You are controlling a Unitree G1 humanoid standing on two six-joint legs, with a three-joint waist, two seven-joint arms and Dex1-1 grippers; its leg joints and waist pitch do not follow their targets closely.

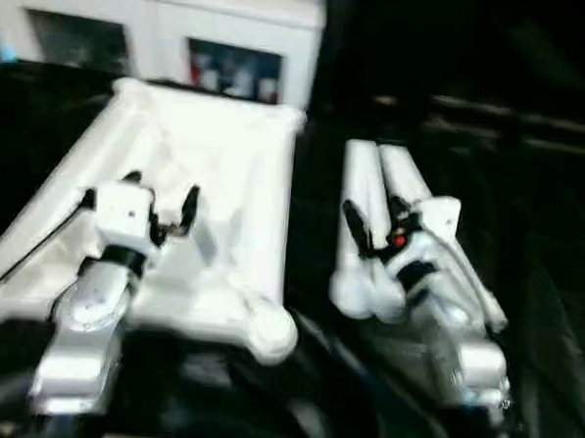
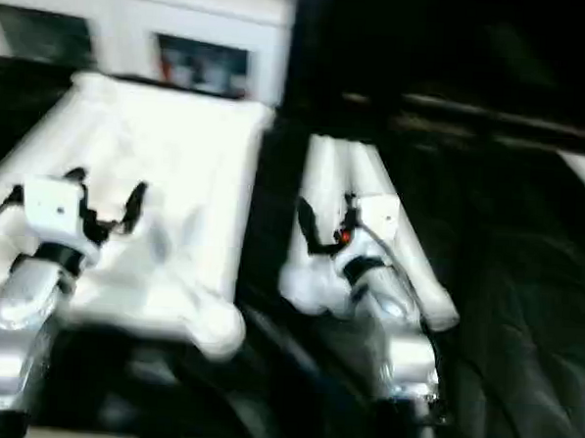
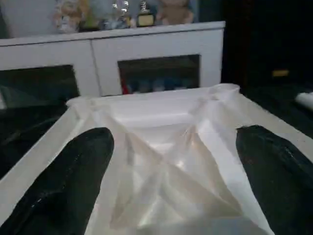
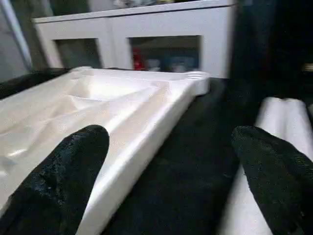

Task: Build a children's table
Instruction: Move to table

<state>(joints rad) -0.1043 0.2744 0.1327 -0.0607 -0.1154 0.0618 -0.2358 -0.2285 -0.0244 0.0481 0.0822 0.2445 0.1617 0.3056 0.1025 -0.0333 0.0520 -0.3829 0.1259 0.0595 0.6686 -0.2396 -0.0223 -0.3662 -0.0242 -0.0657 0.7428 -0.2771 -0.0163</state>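
The children's table lies in parts on a black cloth. Its white square tabletop point(image 1: 226, 176) rests upside down on the left, ribbed underside up, a round socket point(image 1: 272, 331) at its near corner. Long white legs point(image 1: 373, 174) lie side by side to the right of it. My left gripper point(image 1: 161, 197) hovers open over the tabletop's ribs point(image 3: 171, 147) and holds nothing. My right gripper point(image 1: 374, 221) hangs open over the near half of the legs; in its wrist view the black fingers point(image 4: 58, 181) straddle the cloth strip between the tabletop edge point(image 4: 146, 117) and a leg point(image 4: 281, 115).
A black cloth point(image 1: 526, 251) covers the work surface, with open room to the right of the legs. A white cabinet point(image 1: 165, 26) with glass doors stands behind the tabletop, toys on its top point(image 3: 122, 12).
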